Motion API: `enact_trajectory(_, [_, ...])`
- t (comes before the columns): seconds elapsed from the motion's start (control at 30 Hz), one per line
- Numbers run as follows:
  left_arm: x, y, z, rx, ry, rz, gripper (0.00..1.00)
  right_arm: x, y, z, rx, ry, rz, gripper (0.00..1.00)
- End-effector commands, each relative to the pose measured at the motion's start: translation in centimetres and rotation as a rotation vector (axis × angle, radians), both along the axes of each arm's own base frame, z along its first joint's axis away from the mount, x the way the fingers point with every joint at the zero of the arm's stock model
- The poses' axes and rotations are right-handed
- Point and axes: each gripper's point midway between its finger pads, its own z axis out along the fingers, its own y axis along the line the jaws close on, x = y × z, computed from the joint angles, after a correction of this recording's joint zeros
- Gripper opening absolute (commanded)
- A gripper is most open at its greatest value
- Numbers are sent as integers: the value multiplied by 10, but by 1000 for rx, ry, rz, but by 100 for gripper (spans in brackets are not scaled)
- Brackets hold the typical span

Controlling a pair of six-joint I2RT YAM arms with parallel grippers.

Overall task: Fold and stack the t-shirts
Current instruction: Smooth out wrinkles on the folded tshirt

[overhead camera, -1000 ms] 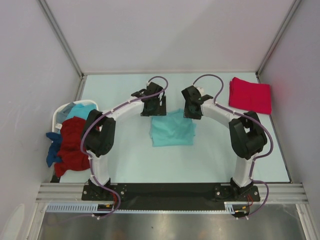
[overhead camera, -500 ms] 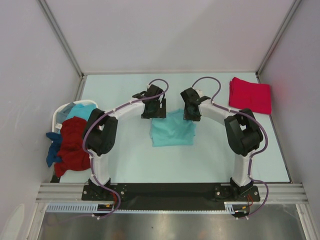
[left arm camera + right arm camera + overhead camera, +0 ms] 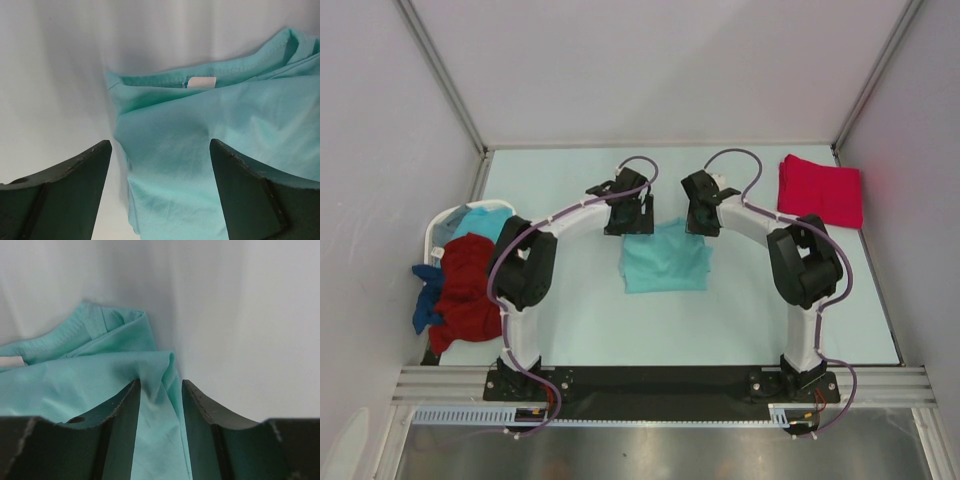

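Observation:
A light teal t-shirt (image 3: 665, 258) lies folded into a rough square mid-table. My left gripper (image 3: 628, 222) is low over its far left corner. It is open wide, the shirt's left edge (image 3: 165, 150) running between the fingers (image 3: 75, 175) without touching them. My right gripper (image 3: 703, 222) is at the far right corner. Its jaws stand narrower but apart, straddling a raised ridge of teal cloth (image 3: 162, 375) along the right edge. A bright pinkish-red t-shirt (image 3: 820, 190) lies folded at the far right.
A white laundry basket (image 3: 438, 232) stands at the left edge, holding a light blue shirt (image 3: 483, 222). A dark red shirt (image 3: 465, 290) and a blue one (image 3: 423, 305) spill over its side. Metal frame posts and grey walls close the table in.
The right arm's elbow has swung a little to the left and its gripper has edged towards the far side, jaws slightly narrower. The left arm has barely moved.

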Motion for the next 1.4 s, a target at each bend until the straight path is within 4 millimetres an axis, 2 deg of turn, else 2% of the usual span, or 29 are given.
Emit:
enact_trajectory(0.0, [18, -10, 16, -40, -45, -3, 86, 21, 5, 14, 8, -54, 3, 43])
enact_trajectory(0.27, [22, -11, 15, -48, -39, -1, 84, 26, 7, 10, 8, -47, 7, 33])
enact_trajectory(0.6, [11, -13, 14, -82, -15, 2, 84, 23, 5, 6, 5, -39, 10, 31])
enact_trajectory(0.77, [9, -13, 16, -85, -20, 0, 80, 22, 4, 5, 3, -38, 5, 29])
enact_trajectory(1.0, [6, -11, 15, -83, -14, 3, 73, 23, 4, 7, 5, -40, 7, 18])
enact_trajectory(1.07, [6, -10, 16, -77, -18, 6, 70, 23, 4, 7, 5, -40, 7, 12])
enact_trajectory(1.2, [7, -6, 21, -65, -35, 12, 55, 22, 5, 7, 6, -38, 9, 1])
enact_trajectory(1.3, [9, -3, 23, -49, -44, 21, 35, 22, 5, 8, 8, -41, 8, 0])
enact_trajectory(1.33, [8, -2, 23, -43, -42, 19, 22, 22, 4, 8, 7, -40, 4, 0])
enact_trajectory(1.37, [9, -1, 24, -42, -45, 25, 14, 22, 5, 8, 8, -41, 6, 0])
